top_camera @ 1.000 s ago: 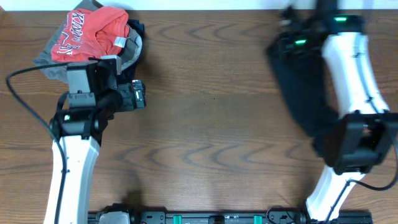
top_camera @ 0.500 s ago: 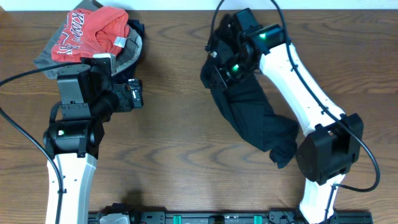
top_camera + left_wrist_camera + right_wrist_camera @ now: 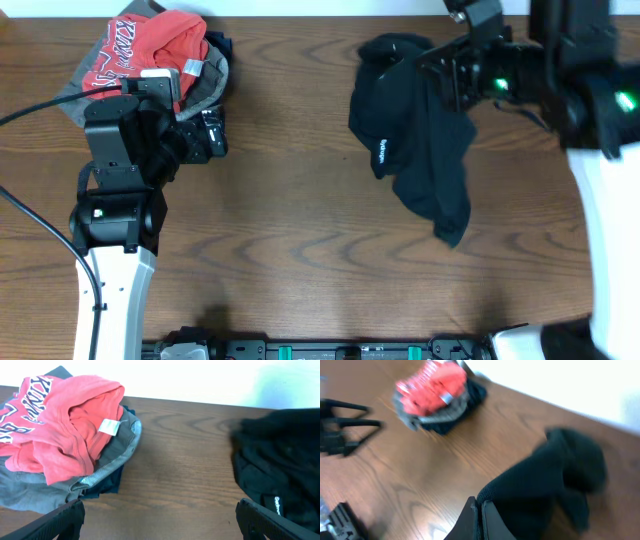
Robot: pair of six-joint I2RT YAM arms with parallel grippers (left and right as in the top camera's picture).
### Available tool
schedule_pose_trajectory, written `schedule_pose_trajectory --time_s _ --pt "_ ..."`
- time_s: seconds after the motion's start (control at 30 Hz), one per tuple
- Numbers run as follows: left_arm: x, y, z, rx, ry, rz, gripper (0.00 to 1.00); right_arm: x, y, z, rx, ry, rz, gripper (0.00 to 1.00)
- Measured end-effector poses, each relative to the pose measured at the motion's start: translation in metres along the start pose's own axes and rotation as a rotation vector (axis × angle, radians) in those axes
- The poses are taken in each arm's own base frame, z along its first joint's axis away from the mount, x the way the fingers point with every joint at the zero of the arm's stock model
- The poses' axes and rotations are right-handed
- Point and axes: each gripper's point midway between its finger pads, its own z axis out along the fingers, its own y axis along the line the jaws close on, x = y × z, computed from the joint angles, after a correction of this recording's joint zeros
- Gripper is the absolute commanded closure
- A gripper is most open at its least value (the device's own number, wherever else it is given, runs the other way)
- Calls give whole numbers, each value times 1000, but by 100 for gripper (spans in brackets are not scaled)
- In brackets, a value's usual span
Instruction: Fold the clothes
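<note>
One black garment (image 3: 420, 130) | pinched between closed right fingers (image 3: 468, 520) | left fingers (image 3: 60, 517) spread, far off

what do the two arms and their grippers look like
Both arms have white tube-like links, the left arm and right arm, with boxy black joint housings carrying small green lights. A thin black cable loops off the left one. The left gripper has dark, flat, tapering fingers; the right gripper is dark too.

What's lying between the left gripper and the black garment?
Nothing: only bare wooden table separates the left gripper and the black garment, clearest in the overhead view.
</note>
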Motion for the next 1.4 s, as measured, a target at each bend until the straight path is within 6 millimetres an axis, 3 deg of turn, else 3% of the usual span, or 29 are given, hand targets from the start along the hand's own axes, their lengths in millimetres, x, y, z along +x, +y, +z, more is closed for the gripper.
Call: schedule_pose_trajectory --time_s 0.1,0.2,0.27,0.43,0.57,0.73,0.97,1.03,1.13,1.27,1.4 --pt "-1 0 0 0 -3 1 2 3 38 -20 -34 -14 -61 99" --pt "-1 0 0 0 -3 1 2 20 60 -22 -49 44 -85 99" --pt "-1 0 0 0 -2 0 2 31 62 -21 -26 88 -78 99" --pt "-1 0 0 0 -2 0 2 49 29 -27 138 161 -16 99" --pt "-1 0 0 2 -2 0 2 50 -19 -38 282 158 63 99" --pt "0 -5 0 27 0 1 2 63 -100 -43 447 201 214 99" --pt "12 -18 19 111 62 -6 2 109 -220 -30 569 323 444 99" --pt "23 -25 33 139 109 -5 2 126 -251 -23 586 351 501 92" --pt "41 -38 52 178 183 5 2 150 -293 -12 593 375 577 64" --pt "76 -60 75 229 306 39 2 178 -325 5 532 387 665 50" --pt "115 -78 88 270 443 77 2 181 -328 14 465 362 699 47"
